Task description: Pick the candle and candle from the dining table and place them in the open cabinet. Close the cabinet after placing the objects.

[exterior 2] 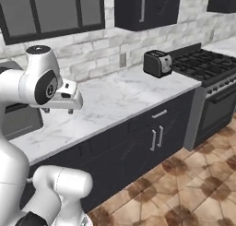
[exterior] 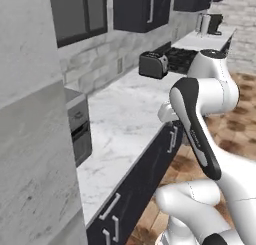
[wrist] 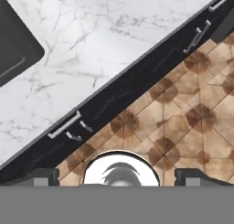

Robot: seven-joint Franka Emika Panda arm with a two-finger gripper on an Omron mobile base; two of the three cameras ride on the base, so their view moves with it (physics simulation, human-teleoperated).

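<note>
toaster [exterior: 152, 65] fully visible, microwave [exterior 2: 18, 119] — arm-blocked

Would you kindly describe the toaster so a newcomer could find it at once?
Follow the marble counter along the brick wall toward the black stove. The toaster stands at the counter's end beside the stove, under a dark wall cabinet: a small dark box with rounded corners and slots on top.

no readable text, labels, brands, numbers or signs on anything

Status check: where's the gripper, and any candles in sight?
Gripper open, empty, over the floor just in front of the marble counter. No candles on this counter. Toaster far off beside the stove, not in the way.
</note>
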